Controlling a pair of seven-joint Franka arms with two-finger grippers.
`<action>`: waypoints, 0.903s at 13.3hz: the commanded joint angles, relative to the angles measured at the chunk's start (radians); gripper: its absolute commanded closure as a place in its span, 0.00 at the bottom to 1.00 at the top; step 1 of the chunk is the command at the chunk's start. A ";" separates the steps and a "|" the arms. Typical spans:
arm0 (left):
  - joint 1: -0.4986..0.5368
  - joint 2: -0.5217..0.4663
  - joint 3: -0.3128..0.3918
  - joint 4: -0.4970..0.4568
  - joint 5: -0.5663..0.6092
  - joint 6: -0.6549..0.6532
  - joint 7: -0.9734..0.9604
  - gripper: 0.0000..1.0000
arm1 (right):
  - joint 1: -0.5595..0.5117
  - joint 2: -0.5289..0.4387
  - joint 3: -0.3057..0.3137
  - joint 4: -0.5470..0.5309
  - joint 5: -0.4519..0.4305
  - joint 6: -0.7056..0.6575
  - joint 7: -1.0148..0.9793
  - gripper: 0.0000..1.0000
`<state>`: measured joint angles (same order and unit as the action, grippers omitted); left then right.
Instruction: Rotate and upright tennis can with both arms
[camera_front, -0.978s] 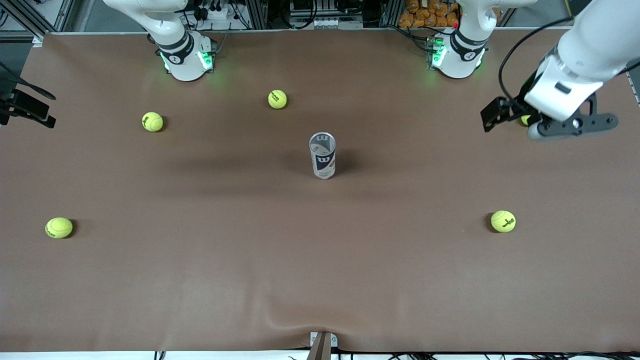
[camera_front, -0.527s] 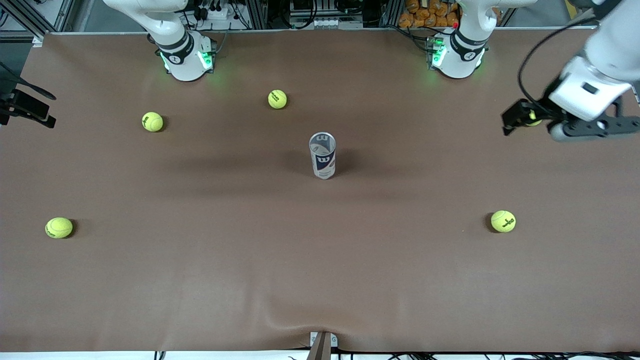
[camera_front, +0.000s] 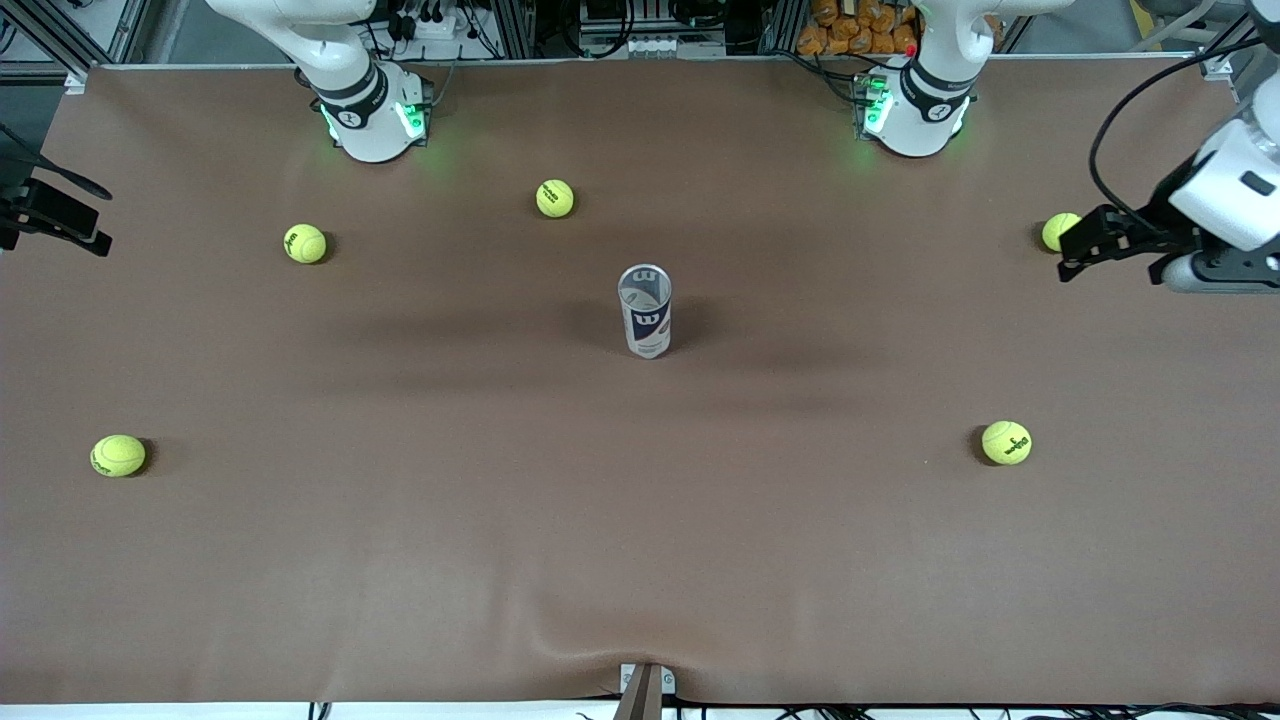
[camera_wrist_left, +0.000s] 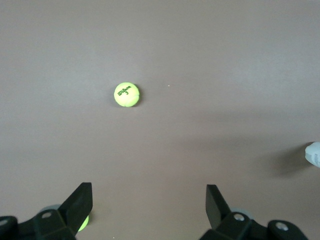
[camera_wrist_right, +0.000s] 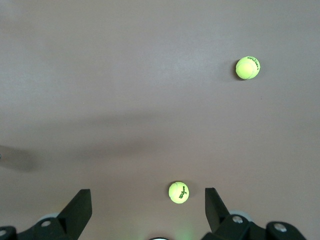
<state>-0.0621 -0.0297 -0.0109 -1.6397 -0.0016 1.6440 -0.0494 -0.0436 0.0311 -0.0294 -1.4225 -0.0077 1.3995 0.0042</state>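
You see the tennis can (camera_front: 645, 322) already upright mid-table, so the left gripper (camera_wrist_left: 147, 207) and right gripper (camera_wrist_right: 147, 207) hang empty, fingers spread, over the table ends.

**Left wrist view: end effector open over bare brown bench, 2 balls in sight**

The left end effector (camera_wrist_left: 149, 205) hangs above the brown bench (camera_wrist_left: 210, 55) with its 2 black fingers (camera_wrist_left: 80, 199) spread wide apart and nothing between them. 1 yellow-green tennis ball (camera_wrist_left: 127, 94) lies on the bench, out ahead of the fingers, dark print showing on its upper face. A second ball (camera_wrist_left: 83, 223) peeks out from under 1 finger, mostly hidden by it. At the frame's edge sits a small pale rounded shape (camera_wrist_left: 314, 154), cut off, with a soft shadow beside it; what it is cannot be told.
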 joint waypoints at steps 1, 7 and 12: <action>-0.001 -0.001 0.022 0.014 0.015 -0.006 0.020 0.00 | -0.004 -0.002 0.005 0.011 -0.008 -0.010 -0.003 0.00; -0.002 -0.001 0.006 0.027 0.009 -0.007 0.005 0.00 | -0.004 -0.002 0.005 0.011 -0.008 -0.010 -0.003 0.00; -0.004 0.004 0.005 0.029 0.006 -0.009 0.002 0.00 | -0.004 -0.002 0.005 0.011 -0.006 -0.010 -0.003 0.00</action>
<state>-0.0650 -0.0296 0.0000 -1.6241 -0.0016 1.6439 -0.0388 -0.0436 0.0311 -0.0294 -1.4225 -0.0077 1.3995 0.0042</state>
